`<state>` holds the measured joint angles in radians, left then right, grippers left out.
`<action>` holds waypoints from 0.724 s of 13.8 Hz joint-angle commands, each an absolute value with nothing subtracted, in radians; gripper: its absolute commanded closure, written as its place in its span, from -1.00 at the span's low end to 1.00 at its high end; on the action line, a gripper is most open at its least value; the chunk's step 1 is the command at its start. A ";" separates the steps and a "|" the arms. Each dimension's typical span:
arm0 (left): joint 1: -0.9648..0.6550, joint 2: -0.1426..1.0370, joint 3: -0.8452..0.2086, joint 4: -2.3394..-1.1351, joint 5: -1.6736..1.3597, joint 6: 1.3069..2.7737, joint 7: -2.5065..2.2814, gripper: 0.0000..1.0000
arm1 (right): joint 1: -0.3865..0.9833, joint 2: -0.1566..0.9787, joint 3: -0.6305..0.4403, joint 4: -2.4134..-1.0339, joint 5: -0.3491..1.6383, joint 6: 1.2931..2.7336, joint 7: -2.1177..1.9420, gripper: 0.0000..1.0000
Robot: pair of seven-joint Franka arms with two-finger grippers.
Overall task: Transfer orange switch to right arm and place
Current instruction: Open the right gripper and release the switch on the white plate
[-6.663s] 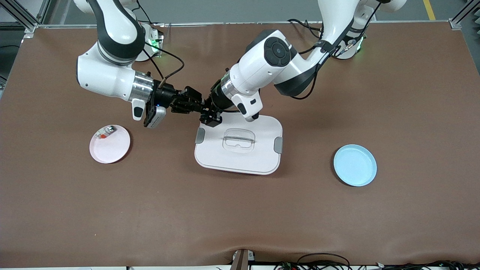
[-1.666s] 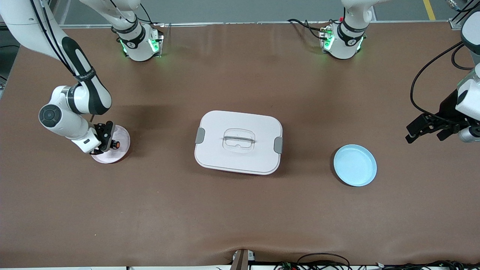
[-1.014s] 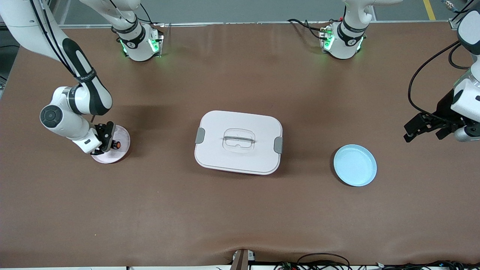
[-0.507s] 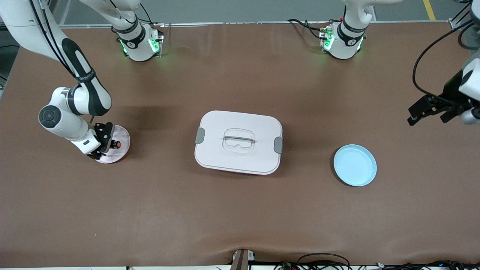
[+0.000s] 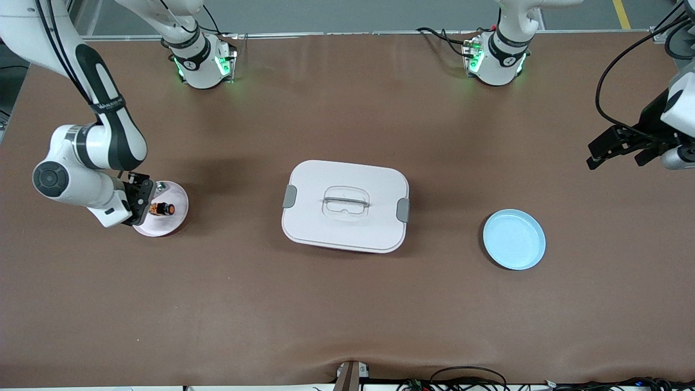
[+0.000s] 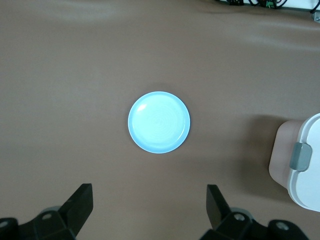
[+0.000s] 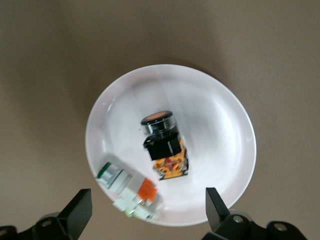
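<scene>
right gripper, fingers spread wide and empty, is moving up and away from over the edge of the pale pink round plate. tiny black stubby orange switch is lying on its side on that plate, released, touching neither finger. small clear-and-silver piece with a red bit is lying just beside it. placing is judged done; a clean lift away is called for now. left gripper, wide and empty, is waiting over the left arm's end of the table, near the light blue plate. counted: two plates, one white lidded box, one switch.
</scene>
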<state>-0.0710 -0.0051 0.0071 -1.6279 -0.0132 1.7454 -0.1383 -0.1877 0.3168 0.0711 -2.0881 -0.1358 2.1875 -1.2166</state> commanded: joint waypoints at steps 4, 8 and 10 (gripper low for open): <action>-0.075 0.034 0.011 -1.552 -0.018 1.729 -0.143 -1.00 | -0.190 0.222 0.074 -2.017 -0.017 1.936 -0.921 -1.00; -0.077 0.035 0.011 -1.549 -0.006 1.706 -0.138 -1.00 | -0.199 0.163 0.072 -1.974 0.017 1.838 -0.726 -1.00; -0.074 0.035 0.012 -1.549 0.002 1.703 -0.135 -1.00 | -0.180 0.131 0.078 -1.964 0.017 1.790 -0.564 -1.00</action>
<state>-0.0724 0.0233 0.0076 -1.5815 -0.0133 1.7324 -0.1403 -0.1916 0.1806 0.0674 -1.9644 0.0022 1.8345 -0.6930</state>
